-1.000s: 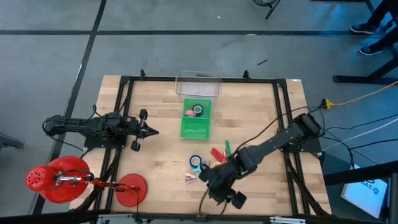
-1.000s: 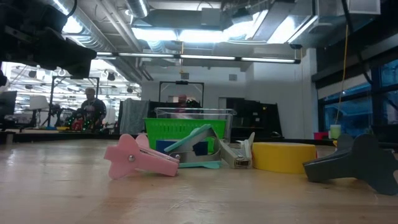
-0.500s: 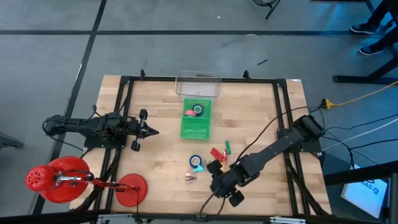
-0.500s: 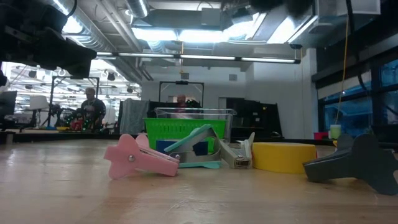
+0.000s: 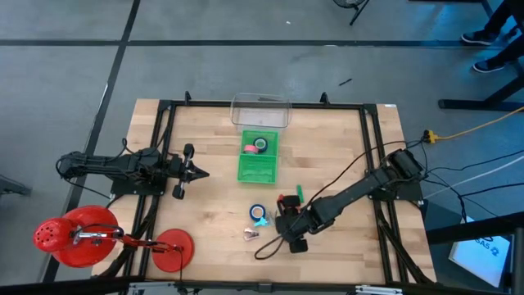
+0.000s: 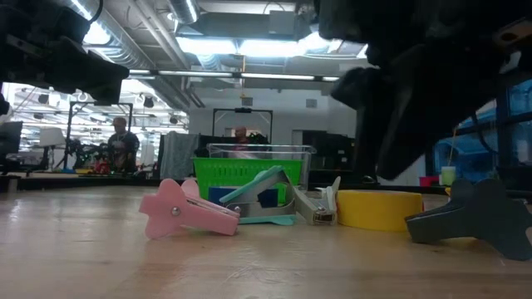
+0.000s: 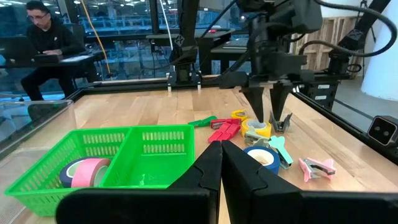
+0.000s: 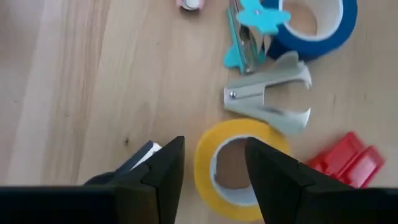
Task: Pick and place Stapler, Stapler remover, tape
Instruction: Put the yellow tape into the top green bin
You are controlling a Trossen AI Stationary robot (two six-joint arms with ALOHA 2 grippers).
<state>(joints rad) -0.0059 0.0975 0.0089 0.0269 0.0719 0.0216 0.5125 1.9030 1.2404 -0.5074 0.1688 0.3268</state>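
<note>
My right gripper (image 8: 214, 155) is open and points down just above a yellow tape roll (image 8: 239, 168) that lies flat on the table; it touches nothing. Around the roll lie a grey staple remover (image 8: 270, 102), a teal one (image 8: 249, 31), a blue tape roll (image 8: 317, 25) and a red stapler (image 8: 345, 158). A pink staple remover (image 5: 250, 235) lies nearer the table's near edge. In the left wrist view the right gripper (image 7: 266, 115) stands over the yellow roll (image 7: 258, 129). My left gripper (image 5: 196, 172) is shut and empty at the table's left.
A green basket (image 5: 258, 157) at the table's middle holds a pink tape roll (image 5: 250, 148) and one more roll. A clear box (image 5: 260, 111) stands behind it at the far edge. A black staple remover (image 6: 474, 218) lies beside the yellow roll (image 6: 378, 208). A person sits beyond the table (image 7: 43, 31).
My right gripper has gone from near the table's near edge toward the far edge and a little left, to above the yellow tape roll, and has come into the low view. The things on the table have stayed where they were.
</note>
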